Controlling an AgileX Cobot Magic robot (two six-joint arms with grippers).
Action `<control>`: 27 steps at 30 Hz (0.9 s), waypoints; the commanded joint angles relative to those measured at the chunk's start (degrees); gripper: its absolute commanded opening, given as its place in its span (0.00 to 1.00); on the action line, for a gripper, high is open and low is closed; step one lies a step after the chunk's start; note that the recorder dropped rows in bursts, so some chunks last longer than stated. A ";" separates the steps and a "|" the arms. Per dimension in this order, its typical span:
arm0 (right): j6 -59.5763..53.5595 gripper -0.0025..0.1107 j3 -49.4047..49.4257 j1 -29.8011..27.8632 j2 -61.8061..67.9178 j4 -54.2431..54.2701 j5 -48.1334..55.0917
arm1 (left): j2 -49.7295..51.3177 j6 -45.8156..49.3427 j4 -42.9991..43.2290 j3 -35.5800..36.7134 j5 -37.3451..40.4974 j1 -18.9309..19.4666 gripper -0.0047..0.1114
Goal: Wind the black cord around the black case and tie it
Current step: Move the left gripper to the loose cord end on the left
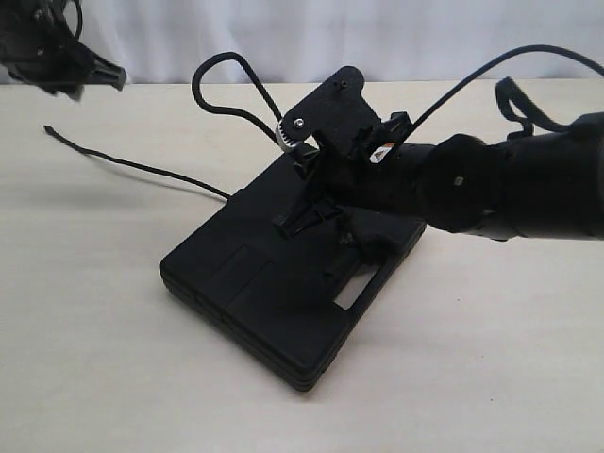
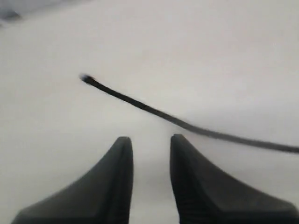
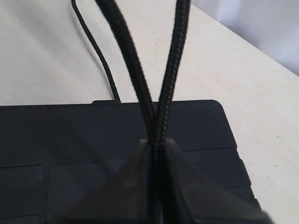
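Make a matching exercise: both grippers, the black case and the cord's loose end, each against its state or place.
1 left gripper
2 right gripper
3 black case
4 black cord's loose end

A rests on the table beneath a gripper
B pinches two cord strands
C jaws apart, empty
D lies ungripped, far left in the exterior view

Pairs: 1-C, 2-B, 3-A, 4-D

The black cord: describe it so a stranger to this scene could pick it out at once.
On the pale table lies the flat black case. The black cord trails from its far edge to a loose end, two strands pinched in the right hand. It is thin, matte and braided, unlike the arm's smooth cables.
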 commanded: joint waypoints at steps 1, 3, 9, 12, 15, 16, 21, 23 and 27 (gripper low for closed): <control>-0.08 0.06 0.07 -0.05 -0.71 -0.31 2.47 | 6.29 8.08 -22.11 -1.82 4.23 3.16 0.27; -0.08 0.06 0.07 -0.05 -0.71 -0.31 2.47 | 8.43 4.35 -20.41 -1.82 2.57 3.29 0.27; -0.08 0.06 0.07 -0.05 -0.71 -0.31 2.47 | 11.24 -6.40 -19.19 -1.82 -4.34 3.29 0.27; -0.08 0.06 0.07 -0.05 -0.71 -0.31 2.47 | 11.94 -10.30 -17.44 -1.82 -7.21 3.29 0.27; -0.08 0.06 0.07 -0.05 -0.71 -0.31 2.33 | 12.20 -14.14 -14.95 -1.82 -9.09 3.29 0.27; -0.08 0.06 0.07 -0.05 -0.71 -0.31 2.21 | 12.20 -15.60 -14.67 -1.82 -9.23 3.29 0.27; -0.08 0.06 0.07 -0.05 -0.71 -0.31 1.83 | 12.20 -26.43 -14.67 -1.82 -8.21 3.29 0.27; -0.08 0.06 0.07 -0.05 -0.71 -0.31 1.83 | 12.20 -28.19 -14.67 -1.60 -8.59 3.29 0.27; -0.08 0.06 0.07 -0.05 -0.71 -0.31 1.83 | 12.20 -30.75 -14.33 0.01 -9.97 3.29 0.27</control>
